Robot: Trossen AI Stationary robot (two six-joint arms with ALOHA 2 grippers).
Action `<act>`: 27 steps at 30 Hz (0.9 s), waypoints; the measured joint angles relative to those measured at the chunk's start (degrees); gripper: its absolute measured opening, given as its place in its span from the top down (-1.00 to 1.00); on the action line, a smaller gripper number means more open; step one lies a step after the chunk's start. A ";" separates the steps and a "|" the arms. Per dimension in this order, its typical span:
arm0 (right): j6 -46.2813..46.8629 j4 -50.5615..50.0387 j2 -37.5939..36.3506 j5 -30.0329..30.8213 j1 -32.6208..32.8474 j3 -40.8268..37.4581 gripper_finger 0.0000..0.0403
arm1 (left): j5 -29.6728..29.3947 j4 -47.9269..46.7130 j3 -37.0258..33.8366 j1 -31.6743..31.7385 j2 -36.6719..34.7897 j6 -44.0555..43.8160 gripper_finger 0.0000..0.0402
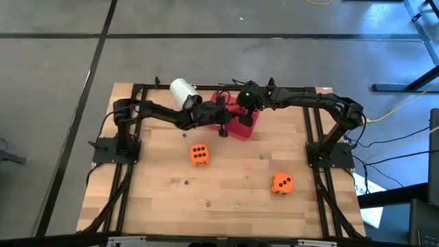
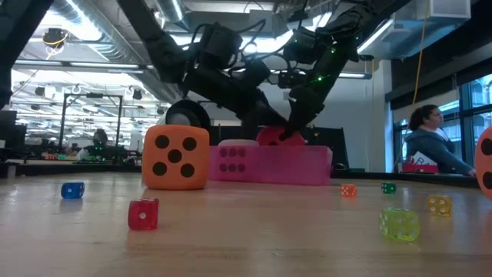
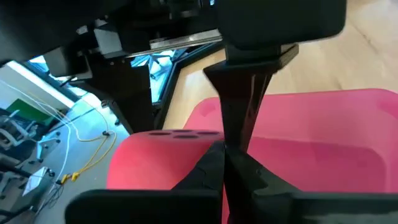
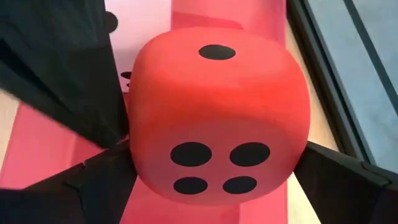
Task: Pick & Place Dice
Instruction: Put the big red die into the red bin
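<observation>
My right gripper point(image 4: 217, 163) is over the red-pink tray point(image 1: 248, 127) at the table's far middle, open around the red die point(image 4: 217, 112). The red die also shows in the low view point(image 2: 273, 137), above the tray's wall. The pink die point(image 2: 234, 158) lies in the tray's left part. My left gripper point(image 1: 223, 129) is at the tray's left near side, close beside the red die, its fingers point(image 3: 211, 174) shut and empty. One orange die point(image 1: 199, 154) lies on the table's middle, the other point(image 1: 281, 183) at the near right. My right gripper has two opposite side faces point(image 4: 140, 168) of the red die between its two open fingers. The fingers slant down from above, from the table's far right side. The die sits upright above the tray, its lower part hidden behind the tray's wall in the low view.
A white cup point(image 1: 184, 92) lies on its side at the far left, next to the left arm. Several tiny dice lie scattered on the near table, among them a blue one point(image 2: 72, 190), a red one point(image 2: 143, 214) and a yellow-green one point(image 2: 400, 224). A person point(image 2: 430, 146) is in the room beyond.
</observation>
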 joint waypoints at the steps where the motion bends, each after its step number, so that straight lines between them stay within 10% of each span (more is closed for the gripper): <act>1: -0.02 -0.02 0.00 0.07 0.01 0.00 -0.97 | -0.24 0.13 0.19 0.11 0.35 -0.01 0.99; 27: 0.73 1.10 3.83 0.48 0.17 0.02 -0.97 | -10.69 -1.44 0.15 -1.36 0.39 -2.85 1.00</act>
